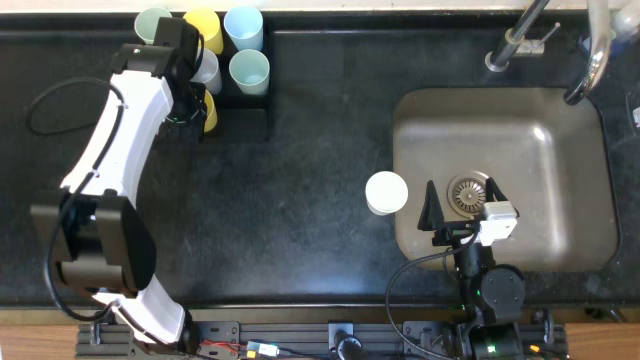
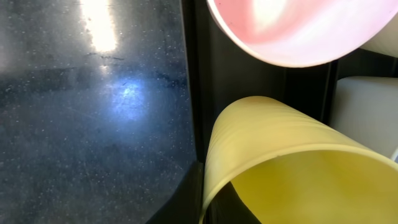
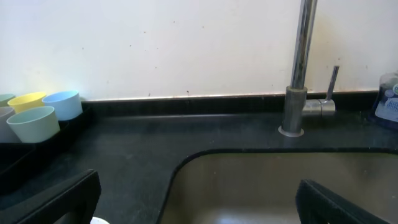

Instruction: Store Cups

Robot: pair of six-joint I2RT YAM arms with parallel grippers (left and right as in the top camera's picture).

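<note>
My left gripper [image 1: 198,106] is at the black cup rack [image 1: 245,103] in the back left corner. It is shut on the rim of a yellow cup [image 2: 292,168], one finger outside the wall and one inside. A pink-tinted cup [image 2: 298,31] and a white cup [image 2: 367,99] stand close by in the rack. More cups fill the rack: green [image 1: 152,22], yellow [image 1: 205,25], blue [image 1: 243,25] and pale teal [image 1: 249,70]. A white cup [image 1: 386,192] stands alone on the counter by the sink's left edge. My right gripper [image 1: 460,202] is open over the sink, with nothing between its fingers.
The steel sink [image 1: 560,150] takes up the right side, with its drain [image 1: 468,192] just beyond my right gripper. A faucet [image 3: 301,68] stands behind it and a bottle [image 3: 388,99] sits at the far right. Dark countertop [image 1: 320,200] stretches between rack and sink.
</note>
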